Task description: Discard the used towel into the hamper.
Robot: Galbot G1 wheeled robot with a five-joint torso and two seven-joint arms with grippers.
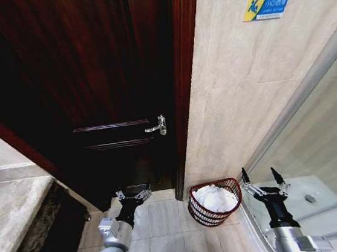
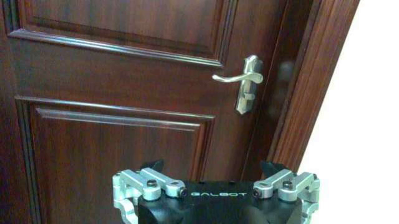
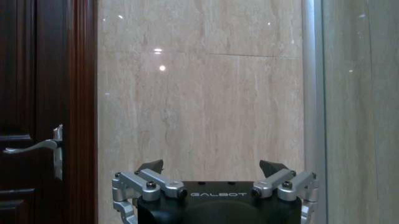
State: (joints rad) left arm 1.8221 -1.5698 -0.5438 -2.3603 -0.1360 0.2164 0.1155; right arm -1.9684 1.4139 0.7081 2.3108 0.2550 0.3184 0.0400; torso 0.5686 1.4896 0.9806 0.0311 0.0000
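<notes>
Both grippers, left gripper [image 1: 134, 194] and right gripper [image 1: 264, 183], hang spread and empty, so towel [image 1: 216, 198] could spill from hamper [image 1: 198, 211], lower centre, if bumped.

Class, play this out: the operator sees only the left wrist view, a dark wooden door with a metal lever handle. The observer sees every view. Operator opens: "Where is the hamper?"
Observer: The hamper stands on the tiled floor by the beige wall, right of the door frame.
Operator: Is the towel in it?
Observer: White cloth lies inside it, below the rim.
Operator: Where is the other arm?
Observer: The right gripper is to the hamper's right, beside the glass panel, fingers spread, holding nothing.
Operator: And mine?
Observer: The left gripper is low before the door, open and empty.
</notes>
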